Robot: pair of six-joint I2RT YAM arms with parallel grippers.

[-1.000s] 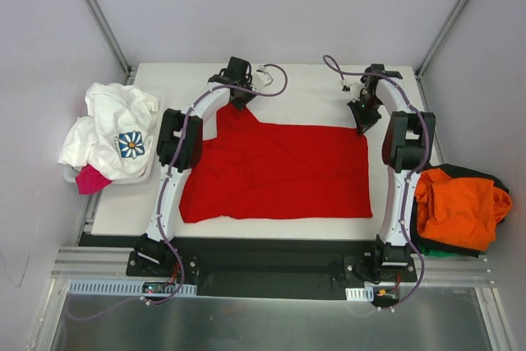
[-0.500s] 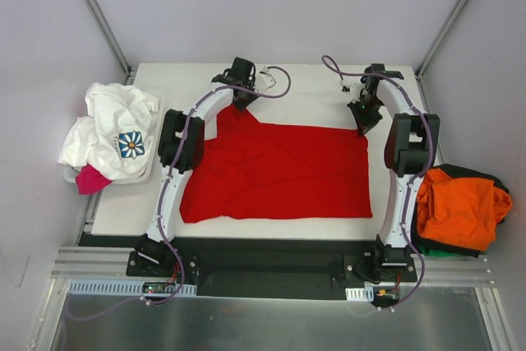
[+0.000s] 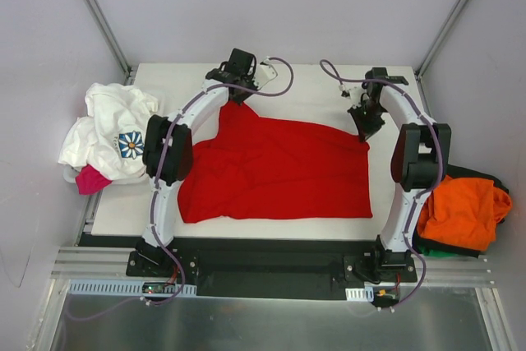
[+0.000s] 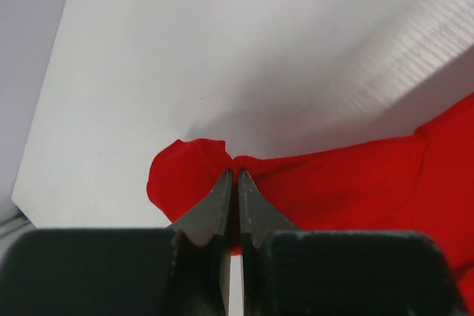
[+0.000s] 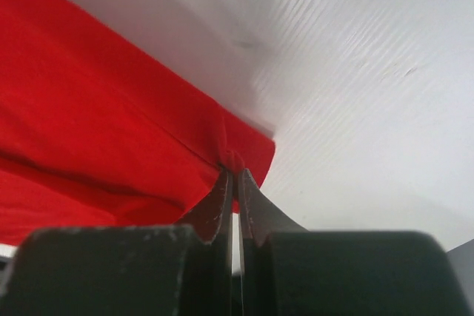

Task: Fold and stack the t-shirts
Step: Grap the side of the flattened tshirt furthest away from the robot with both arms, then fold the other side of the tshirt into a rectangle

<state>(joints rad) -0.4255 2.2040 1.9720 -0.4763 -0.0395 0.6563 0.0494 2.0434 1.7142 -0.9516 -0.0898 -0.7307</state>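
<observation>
A plain red t-shirt [image 3: 279,170] lies spread across the white table, its far edge raised at both corners. My left gripper [image 3: 240,98] is shut on the shirt's far left corner; the left wrist view has the red cloth [image 4: 333,183] pinched between the closed fingertips [image 4: 235,175]. At the far right corner my right gripper [image 3: 364,133] is shut on the cloth too, and the right wrist view shows a red fold [image 5: 111,131] caught at the tips [image 5: 234,174]. Other t-shirts sit to the sides.
A pile with a white flower-print shirt [image 3: 115,129] over a pink one [image 3: 89,180] rests in a tray at the table's left edge. An orange shirt [image 3: 456,210] over dark and green cloth lies off the right edge. Grey walls enclose the table [image 3: 312,88].
Both grippers have pulled the shirt's far corners up; the left corner now stretches toward the back, and both elbows have swung outward.
</observation>
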